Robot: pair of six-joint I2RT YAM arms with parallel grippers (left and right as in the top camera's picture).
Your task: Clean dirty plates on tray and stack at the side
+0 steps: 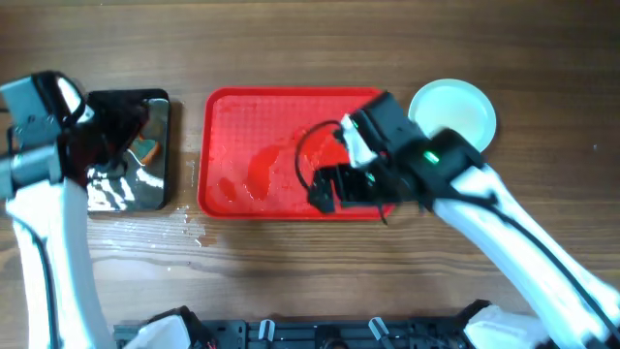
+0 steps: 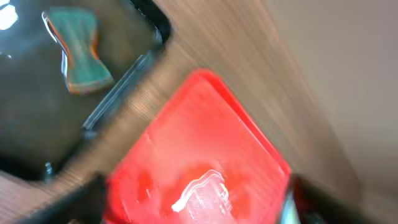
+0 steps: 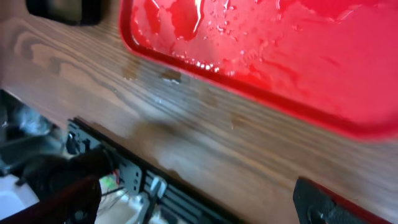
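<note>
Plates (image 1: pixel 452 110): stiff, shallow, probably light and wet-slick, so pinch at the rim. They sit stacked on the table just right of the tray's (image 1: pixel 291 93) far right corner; count unreadable. Right gripper (image 1: pixel 327 191) spread wide and empty over the tray's near right, plates to its far right; left gripper (image 2: pixel 199 202) likewise wide, empty.

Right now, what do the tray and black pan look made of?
The tray looks plastic: glossy red with a fine grid texture and wet sheen. The black pan is likely polished metal, given mirror-like reflections; a glossy coating is possible.
</note>
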